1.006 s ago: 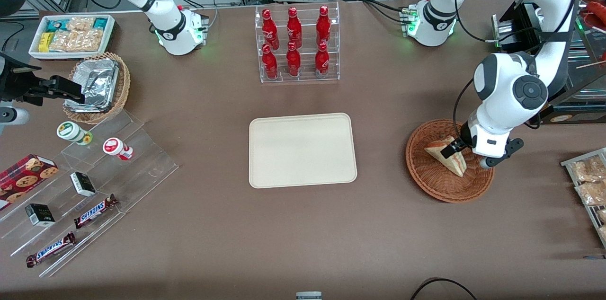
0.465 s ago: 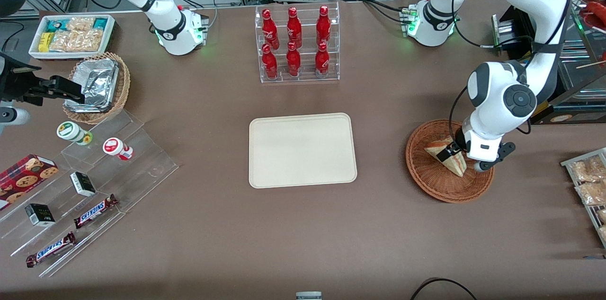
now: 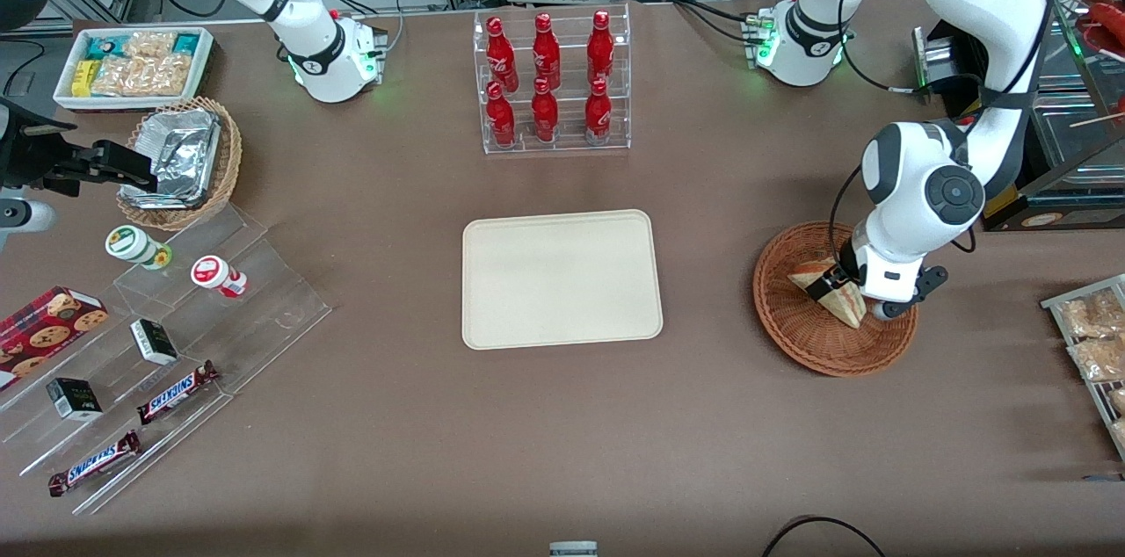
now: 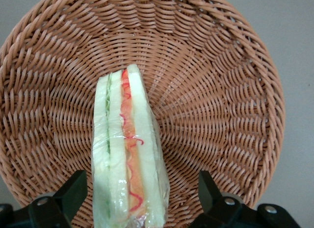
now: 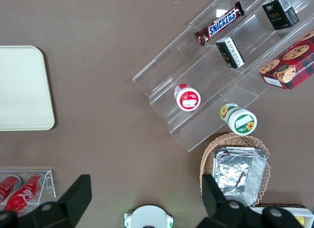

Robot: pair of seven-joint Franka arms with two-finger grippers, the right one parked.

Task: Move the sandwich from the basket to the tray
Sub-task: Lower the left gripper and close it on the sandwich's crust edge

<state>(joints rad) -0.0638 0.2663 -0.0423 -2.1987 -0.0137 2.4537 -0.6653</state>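
Gripping status: gripper (image 4: 135, 201) spread wide, fingers (image 4: 73, 191) either side of the sandwich (image 4: 128, 154), not touching.
Sandwich: on edge in the basket (image 4: 225, 90).
Tray (image 3: 562, 278): bare, mid-table.
Writing: "SNICKERS" on two bars (image 3: 176, 392); "Face" on a black box (image 5: 280, 11).

Reddish-brown woven basket (image 4: 230, 90); pale sandwich (image 4: 128, 154), red-orange-green layers; cream tray (image 3: 561, 278); black gripper (image 4: 140, 201).

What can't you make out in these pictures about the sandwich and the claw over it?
- Sandwich: its end nearest the gripper runs off the wrist view's edge; in the front view the arm covers part of it.
- Contact: the open fingers flank the sandwich, but whether they touch it cannot be told.
- Basket: the arm hides part of its rim in the front view.
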